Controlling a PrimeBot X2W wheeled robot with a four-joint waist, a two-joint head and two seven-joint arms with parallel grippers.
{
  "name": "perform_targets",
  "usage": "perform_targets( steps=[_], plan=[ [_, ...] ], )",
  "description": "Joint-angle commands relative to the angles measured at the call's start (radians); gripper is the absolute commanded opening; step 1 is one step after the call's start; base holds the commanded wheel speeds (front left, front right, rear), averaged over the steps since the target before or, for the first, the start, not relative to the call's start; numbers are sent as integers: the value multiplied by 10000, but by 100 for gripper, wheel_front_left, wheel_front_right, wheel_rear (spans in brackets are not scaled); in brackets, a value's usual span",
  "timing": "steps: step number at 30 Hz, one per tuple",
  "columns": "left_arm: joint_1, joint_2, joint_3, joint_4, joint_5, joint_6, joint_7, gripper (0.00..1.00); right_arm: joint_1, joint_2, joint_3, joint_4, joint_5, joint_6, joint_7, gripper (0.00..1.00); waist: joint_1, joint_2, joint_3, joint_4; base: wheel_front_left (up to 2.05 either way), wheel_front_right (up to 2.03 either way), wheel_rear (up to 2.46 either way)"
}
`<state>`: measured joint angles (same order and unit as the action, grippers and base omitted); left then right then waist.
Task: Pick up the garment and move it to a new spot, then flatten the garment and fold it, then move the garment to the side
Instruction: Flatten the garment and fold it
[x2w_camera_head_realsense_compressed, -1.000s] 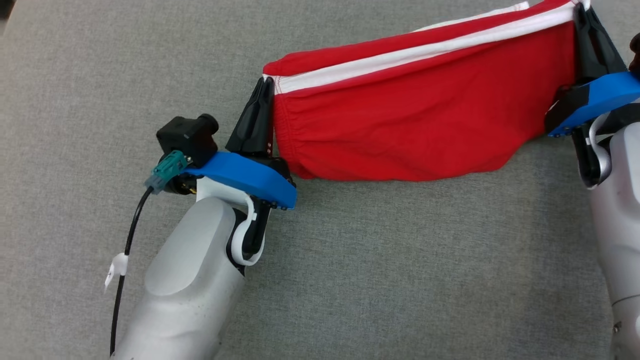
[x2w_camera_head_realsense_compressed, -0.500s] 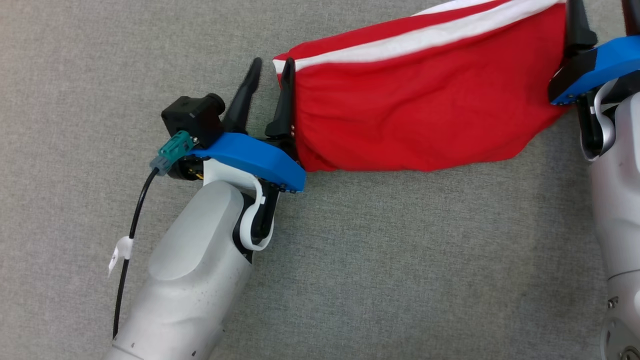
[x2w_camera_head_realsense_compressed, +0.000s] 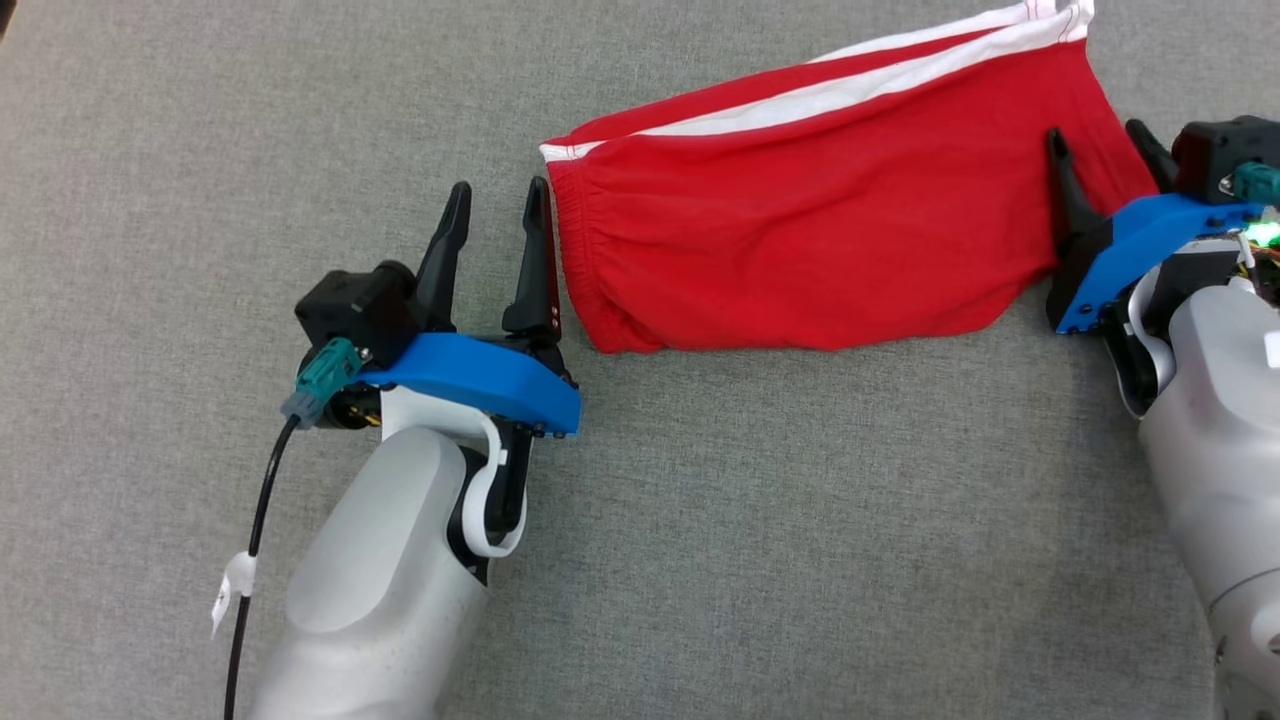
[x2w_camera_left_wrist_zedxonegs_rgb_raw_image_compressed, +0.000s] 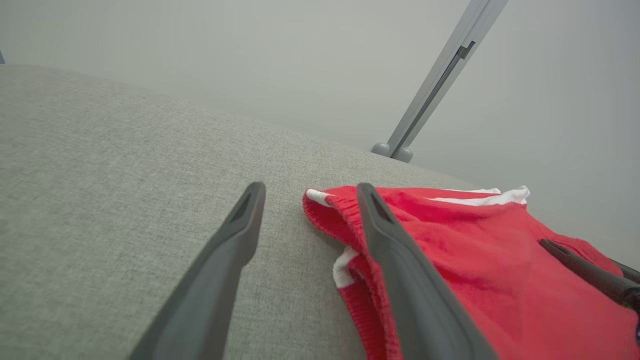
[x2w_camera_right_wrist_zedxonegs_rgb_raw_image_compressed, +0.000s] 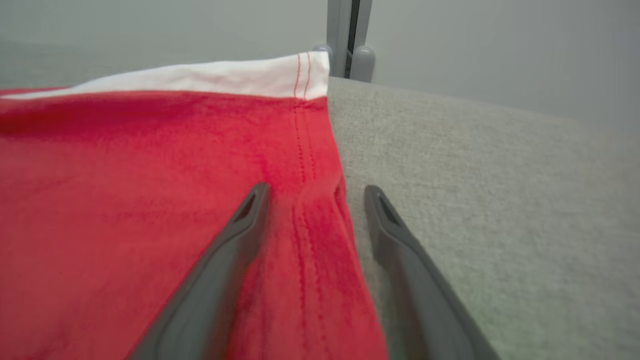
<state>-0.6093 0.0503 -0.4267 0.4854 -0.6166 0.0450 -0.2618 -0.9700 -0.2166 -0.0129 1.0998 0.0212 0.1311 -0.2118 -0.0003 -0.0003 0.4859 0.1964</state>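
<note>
I see the red garment (x2w_camera_head_realsense_compressed: 800, 250) lying flat on the grey bench (x2w_camera_head_realsense_compressed: 760, 520), towards the far right of the head view. Its white-striped long edge faces away from me. Bare bench runs wide on the near side of it and out to the left, so there is open room there. In the wrist views the bench's far edge sits not far past the garment, with a grey post (x2w_camera_left_wrist_zedxonegs_rgb_raw_image_compressed: 435, 85) standing beyond it.

My left end effector (x2w_camera_head_realsense_compressed: 497, 190) is spread, with nothing between its fingers. The garment's gathered waistband end lies just beside its inner finger, and I cannot tell whether they touch.

My right end effector (x2w_camera_head_realsense_compressed: 1093, 130) is spread too, at the garment's other end. One finger is over the red cloth and the other over bare bench, and the stitched hem runs up between them, unpinched.
</note>
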Motion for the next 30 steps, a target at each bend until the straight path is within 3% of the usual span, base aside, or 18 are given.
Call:
perform_targets(
  steps=[1, 2, 3, 11, 17, 23, 30],
  plan=[
    [151, 9, 110, -28, 71, 40, -41, 100, 341, 51, 114, 678, 67, -6, 400, 100, 3, 3, -53, -24, 0, 0, 0],
    [170, 7, 158, -20, 102, 46, -41, 100, 329, 112, 222, 851, 88, -5, 512, 42, 3, 3, -89, -35, 0, 0, 0],
    [217, 3, 196, 3, 160, 53, -41, 100, 328, 201, 310, 1045, 180, -5, 647, 0, 3, 3, -140, -49, 0, 0, 0],
    [784, -2, 658, 114, 491, 81, -41, 100, 522, 262, 349, 1310, 1298, -8, -10, 0, 3, 3, -873, -337, 0, 0, 0],
    [1553, 9, 1176, 293, 857, -69, -41, 100, 1517, 349, 342, 947, 2357, -8, -456, 0, 3, 3, -1783, -723, 0, 0, 0],
    [2216, 13, 1545, 344, 861, -190, -41, 100, 2566, 125, 611, 171, 2965, -5, -536, 0, 3, 3, -2275, -933, 0, 0, 0],
    [2374, 10, 1611, 446, 1030, -360, -41, 100, 3095, -101, 1217, -2048, 2647, -3, -542, 0, 3, 3, -2424, -843, 0, 0, 0]
  ],
)
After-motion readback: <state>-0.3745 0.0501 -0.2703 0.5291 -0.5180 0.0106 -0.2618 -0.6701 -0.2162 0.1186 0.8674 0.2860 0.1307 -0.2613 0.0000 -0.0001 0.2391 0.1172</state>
